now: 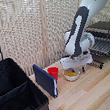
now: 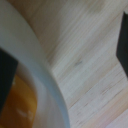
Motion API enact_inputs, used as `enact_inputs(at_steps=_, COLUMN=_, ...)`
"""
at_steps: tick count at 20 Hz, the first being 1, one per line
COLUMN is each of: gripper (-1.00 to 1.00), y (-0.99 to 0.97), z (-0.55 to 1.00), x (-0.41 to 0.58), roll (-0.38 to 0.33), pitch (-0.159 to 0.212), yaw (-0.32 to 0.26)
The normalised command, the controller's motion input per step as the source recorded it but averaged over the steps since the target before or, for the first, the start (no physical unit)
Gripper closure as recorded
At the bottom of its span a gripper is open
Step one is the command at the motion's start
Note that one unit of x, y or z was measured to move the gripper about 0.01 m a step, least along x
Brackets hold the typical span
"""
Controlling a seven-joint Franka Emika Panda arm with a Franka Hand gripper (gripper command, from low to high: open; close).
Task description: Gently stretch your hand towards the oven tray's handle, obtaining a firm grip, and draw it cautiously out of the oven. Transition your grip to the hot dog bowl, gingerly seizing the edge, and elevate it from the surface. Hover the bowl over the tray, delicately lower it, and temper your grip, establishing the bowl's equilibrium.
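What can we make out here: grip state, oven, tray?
- Gripper, exterior view: fingertips visible below the wrist body, spaced apart; it is open.
- Hot dog bowl: partly covered by the gripper in the exterior view; in the wrist view only a blurred rim and some orange-yellow food show.
- Oven tray: cut off by the exterior view's right edge; its handle is too small to tell.
- Oven: body out of frame.
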Motion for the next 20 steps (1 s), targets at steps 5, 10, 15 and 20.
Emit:
enact_inputs(at_steps=5, gripper=1.0, y=0.0, z=-0.02, x=-0.013, roll=0.0, pitch=-0.001, yaw=0.041)
enact_inputs(at_steps=10, gripper=1.0, y=0.0, z=0.07, x=0.005, roll=-0.008, pitch=-0.025, yaw=-0.015)
enact_inputs(at_steps=15, gripper=1.0, y=0.07, z=0.51, x=0.13, roll=-0.004, pitch=-0.009, yaw=-0.036)
enact_inputs(at_steps=20, gripper=1.0, y=0.06, z=0.78, x=0.357, roll=-0.001, pitch=-0.013, yaw=-0.056)
